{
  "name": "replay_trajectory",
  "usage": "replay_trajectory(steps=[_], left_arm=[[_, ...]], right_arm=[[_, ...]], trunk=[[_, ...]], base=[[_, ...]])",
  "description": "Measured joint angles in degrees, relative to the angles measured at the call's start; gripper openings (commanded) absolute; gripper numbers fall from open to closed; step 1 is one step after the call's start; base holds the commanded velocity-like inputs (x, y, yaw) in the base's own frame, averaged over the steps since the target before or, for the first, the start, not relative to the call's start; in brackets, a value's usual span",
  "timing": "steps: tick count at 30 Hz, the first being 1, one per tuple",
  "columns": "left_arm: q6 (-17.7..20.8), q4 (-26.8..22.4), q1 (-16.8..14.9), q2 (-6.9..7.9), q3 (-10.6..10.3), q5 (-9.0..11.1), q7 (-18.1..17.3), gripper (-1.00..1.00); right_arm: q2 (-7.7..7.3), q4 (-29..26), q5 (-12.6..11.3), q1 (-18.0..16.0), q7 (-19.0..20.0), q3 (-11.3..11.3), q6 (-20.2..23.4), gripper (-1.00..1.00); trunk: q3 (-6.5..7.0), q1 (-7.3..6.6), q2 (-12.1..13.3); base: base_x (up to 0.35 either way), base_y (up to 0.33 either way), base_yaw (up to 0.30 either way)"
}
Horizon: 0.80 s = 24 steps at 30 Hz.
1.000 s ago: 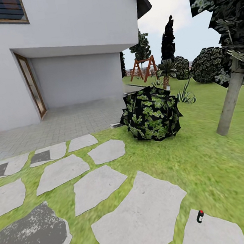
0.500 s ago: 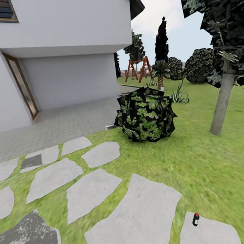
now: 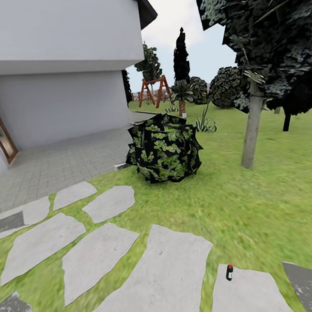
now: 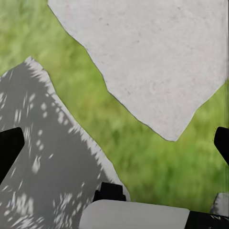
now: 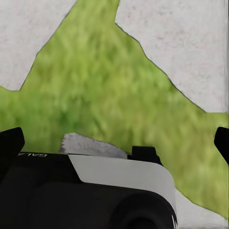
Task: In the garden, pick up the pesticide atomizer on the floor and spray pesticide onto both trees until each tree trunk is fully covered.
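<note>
The pesticide atomizer (image 3: 229, 272) is a tiny black bottle with a small red tip, standing upright on the far edge of a pale grey stepping stone (image 3: 249, 296) low in the head view, with green lawn (image 3: 259, 202) just beyond it. Its trigger head is too small to make out.

One of the trees (image 3: 262, 30) rises from the grass well beyond the bottle, its straight grey-brown tree trunk (image 3: 251, 127) leaning a little under a dark, mottled canopy. A round leafy bush (image 3: 164, 147) sits beside the paved area (image 3: 54, 163) in front of the white house (image 3: 56, 61), and a wooden playset (image 3: 153, 92) stands far off across the garden.

The left claw (image 4: 114, 143) hangs over grass and two stepping stones, one pale and one shaded with speckled light; its dark fingertips (image 4: 9, 148) sit at opposite edges of the left wrist view, spread wide with nothing between them. The right claw (image 5: 114, 143) is likewise spread and empty, its fingertips (image 5: 10, 143) far apart above grass and pale stone. The atomizer lies away from both claws, untouched.
</note>
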Motion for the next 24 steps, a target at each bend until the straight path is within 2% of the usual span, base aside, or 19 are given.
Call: replay_trajectory(steps=[16, 24], left_arm=[[0.0, -0.04, 0.0, 0.0, 0.01, -0.01, 0.0, 1.0], [0.02, -0.04, 0.02, -0.01, 0.06, -0.04, 0.0, 1.0]], right_arm=[[0.0, 0.01, -0.04, 0.0, 0.09, 0.0, 0.09, 1.0], [0.0, 0.03, -0.04, -0.02, 0.12, 0.0, 0.09, 1.0]], trunk=[[-0.01, -0.01, 0.0], [-0.04, -0.03, 0.0]], base=[[0.012, 0.01, -0.297], [0.227, 0.184, -0.078]])
